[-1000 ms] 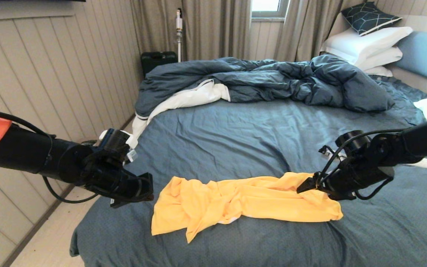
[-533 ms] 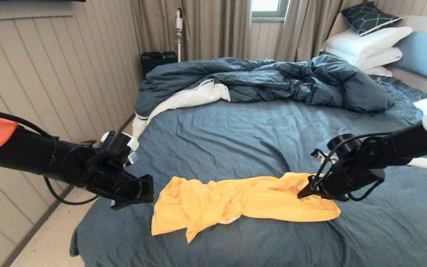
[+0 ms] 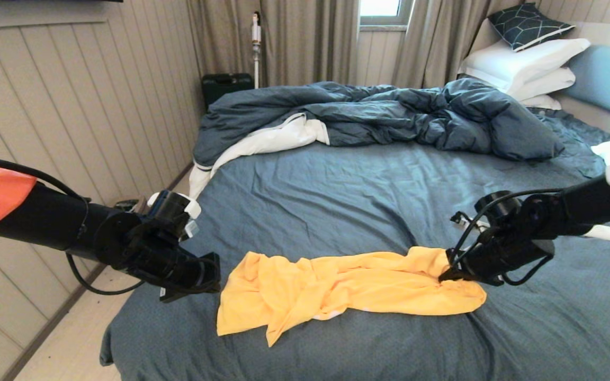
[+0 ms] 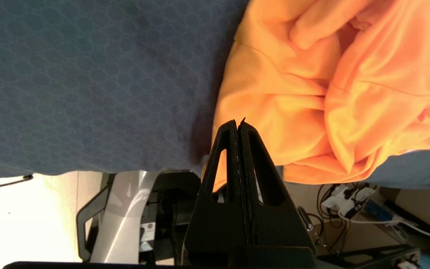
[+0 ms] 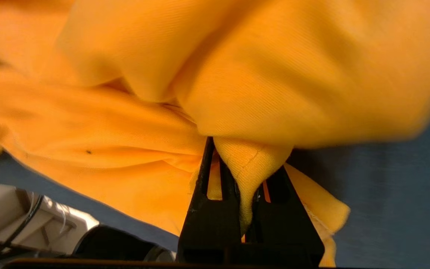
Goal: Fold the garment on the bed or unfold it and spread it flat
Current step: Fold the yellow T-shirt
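The yellow-orange T-shirt (image 3: 337, 291) lies crumpled in a long band across the near part of the bed's slate-blue sheet (image 3: 337, 206). My right gripper (image 3: 445, 275) is at the shirt's right end, shut on a pinched fold of the fabric (image 5: 250, 168), which bunches between its jaws. My left gripper (image 3: 215, 278) hovers just left of the shirt's left end, shut with nothing in it; in the left wrist view its tips (image 4: 237, 125) point at the shirt's edge (image 4: 312, 97) above the bed's near corner.
A rumpled dark blue duvet (image 3: 389, 116) with white underside lies across the far half of the bed. White pillows (image 3: 527, 69) and the light blue headboard (image 3: 609, 79) are at the far right. The panelled wall (image 3: 72, 106) and floor lie left of the bed.
My right gripper has dropped onto the shirt's right end, drawn slightly rightward and shut on a fold of it. The left arm has shifted a little rightward; its gripper stays put.
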